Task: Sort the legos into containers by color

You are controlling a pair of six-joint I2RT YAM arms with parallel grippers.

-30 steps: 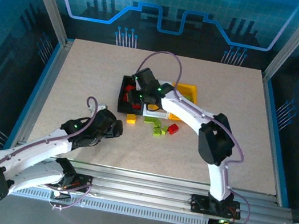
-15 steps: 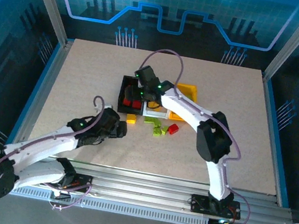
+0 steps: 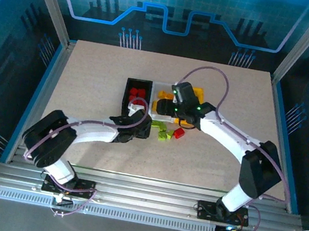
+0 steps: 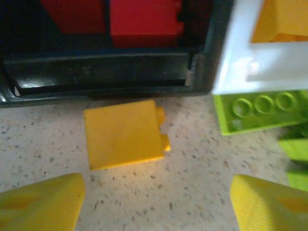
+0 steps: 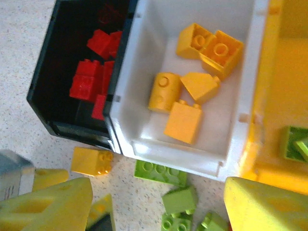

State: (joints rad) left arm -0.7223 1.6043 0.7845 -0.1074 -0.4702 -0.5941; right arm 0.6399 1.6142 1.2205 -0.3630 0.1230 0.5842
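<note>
Three containers stand side by side: a black bin (image 3: 129, 90) with red legos (image 5: 88, 81), a white bin (image 5: 144, 43) with several yellow legos (image 5: 184, 121), and a yellow bin (image 5: 284, 91) with a green piece (image 5: 294, 142). A yellow brick (image 4: 124, 134) lies on the table against the black bin's front wall (image 4: 106, 72). My left gripper (image 4: 156, 202) is open just short of it, empty. Over the white bin's front edge my right gripper (image 5: 159, 211) hangs open and empty. Green legos (image 3: 164, 132) and one red lego (image 3: 179, 133) lie loose in front of the bins.
A flat green plate (image 5: 160, 173) lies against the white bin's front, with green bricks (image 5: 179, 199) beside it. Both grippers work close together at the bins. Metal frame rails edge the table (image 3: 91, 68).
My left arm has reached forward and right to the yellow brick by the black bin. My right gripper has moved right from over the black bin to the white bin.
</note>
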